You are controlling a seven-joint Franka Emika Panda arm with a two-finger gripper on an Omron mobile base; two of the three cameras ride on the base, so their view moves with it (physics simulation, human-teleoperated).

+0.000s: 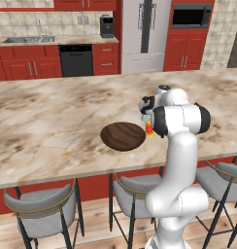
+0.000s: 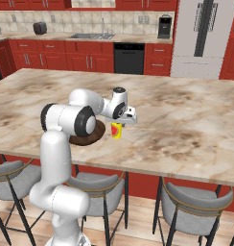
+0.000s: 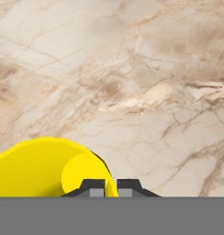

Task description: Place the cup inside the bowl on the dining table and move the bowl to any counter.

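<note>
The yellow cup (image 2: pixel 116 129) with its red mark stands on the dining table (image 2: pixel 186 120), close to the right of the brown wood-grain bowl (image 1: pixel 123 136). My gripper (image 2: pixel 120 123) comes down onto the cup from above. In the hand view the two fingertips (image 3: pixel 92 186) stand nearly together, pinching the cup (image 3: pixel 36 167) by its wall at the rim. In the left base view my forearm hides only the right edge of the cup (image 1: pixel 149 130), and in the right base view my elbow covers part of the bowl (image 2: pixel 90 138).
Grey stools (image 1: pixel 45 204) line the table's near edge. Beyond the table runs a counter (image 1: pixel 28 41) over red cabinets with a sink (image 2: pixel 92 36), a dishwasher (image 1: pixel 76 60), a coffee machine (image 1: pixel 106 26) and a fridge (image 1: pixel 143 34).
</note>
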